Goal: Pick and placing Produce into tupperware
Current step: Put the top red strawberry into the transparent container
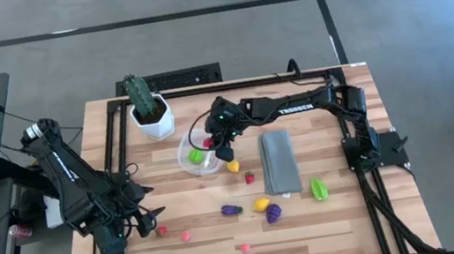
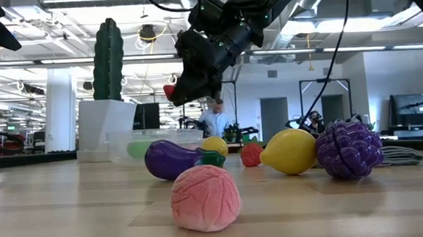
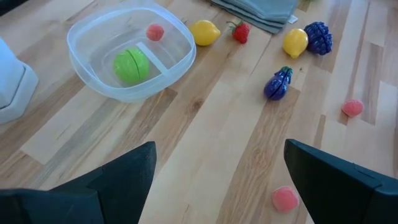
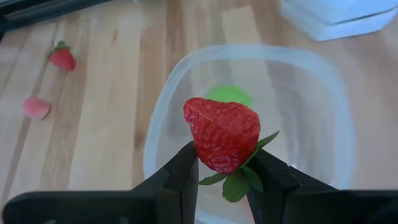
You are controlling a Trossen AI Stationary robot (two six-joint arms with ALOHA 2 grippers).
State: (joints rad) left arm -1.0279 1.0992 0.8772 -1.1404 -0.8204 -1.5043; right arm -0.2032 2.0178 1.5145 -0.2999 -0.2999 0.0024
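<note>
Nearest piece: we see a pink brain-like lump [image 2: 205, 199] closest in the low view, resting on the tabletop [image 1: 312, 222].
Right pincer: our right pincer [image 4: 222, 177] is closed on a red strawberry [image 4: 222, 134], which hangs over the tupperware [image 4: 311, 93].
Strawberry pose: its leafy green cap points down toward the fingers and its blunt tip points up and away; the long axis runs between them.
Left pincer: our left pincer [image 3: 217, 180] stands wide and empty near the tabletop's near-left corner.
Tupperware: it sits just beside the white cactus pot [image 1: 153, 119] and already holds a green piece [image 3: 131, 66] and a small red piece [image 3: 155, 32].
Rest of the produce: a yellow lemon [image 3: 205, 32], another strawberry [image 3: 240, 32], a purple eggplant [image 3: 277, 84], a second yellow fruit [image 3: 295, 42] and purple grapes [image 3: 318, 37] lie scattered near the grey cloth [image 1: 279, 161].
Handling: we judge these toys light and rather soft; a pinch across the widest middle should hold, since tapered ends could slip.
Container: we judge the clear bowl light enough to skid if bumped.
</note>
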